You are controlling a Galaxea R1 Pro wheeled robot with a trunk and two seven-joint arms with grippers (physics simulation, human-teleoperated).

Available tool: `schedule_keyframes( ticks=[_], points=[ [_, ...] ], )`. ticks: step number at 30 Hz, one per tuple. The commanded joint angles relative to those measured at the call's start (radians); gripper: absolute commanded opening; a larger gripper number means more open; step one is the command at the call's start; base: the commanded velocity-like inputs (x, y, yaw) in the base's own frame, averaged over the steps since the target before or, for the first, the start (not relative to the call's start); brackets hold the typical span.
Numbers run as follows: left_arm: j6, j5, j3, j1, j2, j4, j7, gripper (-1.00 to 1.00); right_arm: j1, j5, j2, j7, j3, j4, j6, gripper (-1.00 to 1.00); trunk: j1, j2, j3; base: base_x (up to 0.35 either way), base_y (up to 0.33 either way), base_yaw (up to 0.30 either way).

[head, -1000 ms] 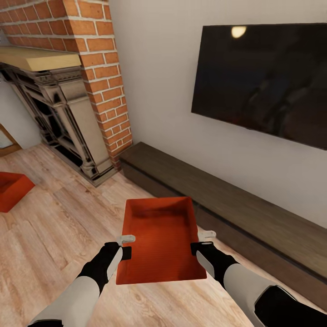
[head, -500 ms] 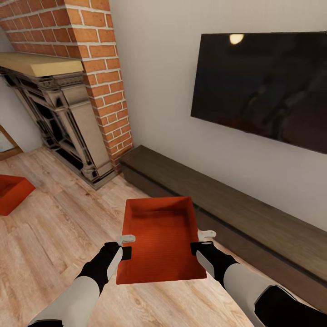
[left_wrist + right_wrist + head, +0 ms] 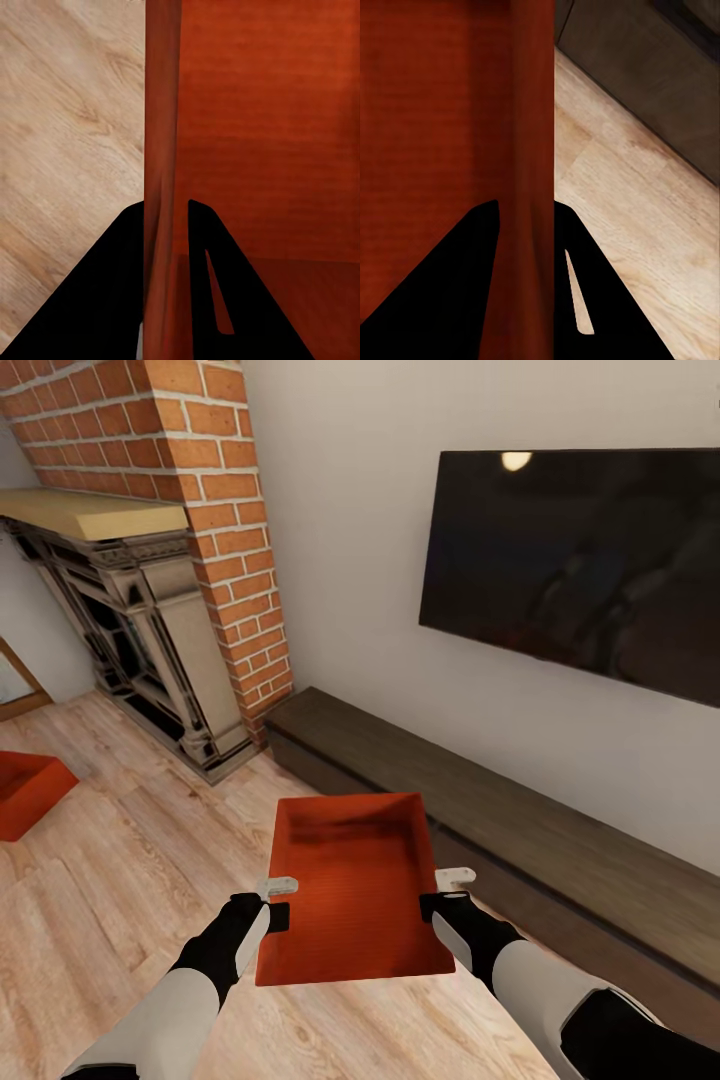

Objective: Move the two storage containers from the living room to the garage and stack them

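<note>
**Living room with one bin carried between two grippers**

Light wood plank flooring (image 3: 120, 860) runs up to a plain pale wall bearing a large black wall-mounted screen (image 3: 580, 570). Below the screen lies a long low dark-brown cabinet (image 3: 480, 810). At the cabinet's far end rises a red brick chimney (image 3: 220, 510), and beyond it an ornate dark fireplace (image 3: 150, 650) topped by a pale wooden mantel shelf (image 3: 90, 515).

A red-orange rectangular open-topped storage bin (image 3: 355, 885) is held level above the planks, just in front of the cabinet. The left gripper (image 3: 277, 900) pinches one long wall; in the left wrist view its two dark fingers (image 3: 112, 285) sit on either side of that wall (image 3: 161, 150), closed against it. The right gripper (image 3: 447, 893) clamps the opposite long wall in the same way, its fingers (image 3: 465, 277) straddling the rim (image 3: 536, 112) with the cabinet and planks beyond.

A second red-orange open bin (image 3: 25, 792) rests on the planks well away from the cabinet, in front of the fireplace, partly cut by the picture's edge.
</note>
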Motion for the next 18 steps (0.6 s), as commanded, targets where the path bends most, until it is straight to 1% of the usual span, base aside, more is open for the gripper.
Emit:
schedule_keyframes(
  ticks=[1,18],
  points=[
    [0.008,-0.014,0.006,0.000,-0.001,0.000,0.009,-1.00,-0.001,-0.014,0.000,0.001,0.021,-0.017,0.003,-1.00,0.001,-0.002,0.000,0.000,0.000,0.000],
    [0.008,-0.014,0.006,0.000,-0.001,0.000,0.009,-1.00,0.000,-0.014,0.000,0.001,0.021,-0.017,0.003,-1.00,0.001,-0.002,0.027,0.000,0.000,0.000]
  ],
)
